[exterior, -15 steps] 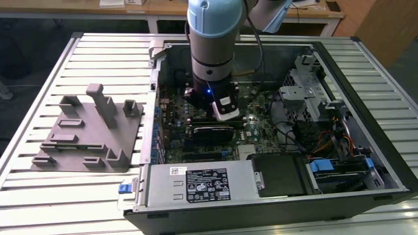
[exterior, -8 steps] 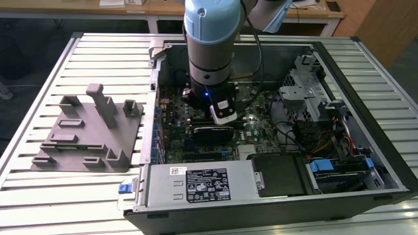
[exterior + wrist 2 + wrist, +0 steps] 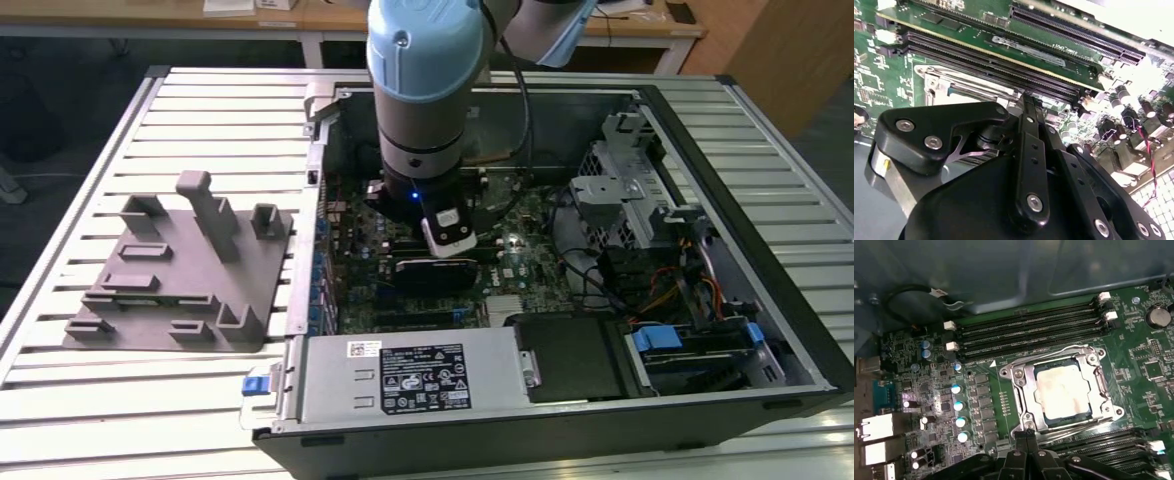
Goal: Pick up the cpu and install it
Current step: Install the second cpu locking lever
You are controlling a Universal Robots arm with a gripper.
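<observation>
The cpu (image 3: pixel 1061 390) lies flat in the socket (image 3: pixel 1026 390) on the green motherboard (image 3: pixel 919 385), its pale, smudged metal top facing up. It is close to square, so no long axis stands out; its edges run in line with the socket's silvery frame, which closes around it on all sides. Seen in the first wrist view, the memory slots (image 3: pixel 1029 330) run in long black rows just beside one edge of the socket, and more rows lie along the opposite edge, so the chip sits between the two banks. The hand (image 3: pixel 1027 434) hangs just beside the socket frame, its two thin black fingers pressed together with nothing between them, their tips reaching the frame's edge and not touching the chip. In the second wrist view the same black fingers (image 3: pixel 1030 150) point down toward the socket, flanked by the hand's bolted black links. In the exterior view the arm (image 3: pixel 424 90) stands nearly upright, reaching straight down into the open computer case (image 3: pixel 747 300), which rests on the slatted desk (image 3: pixel 200 120). A grey fixture (image 3: pixel 187 265) sits on the desk beside the case, on the exterior view's left.
</observation>
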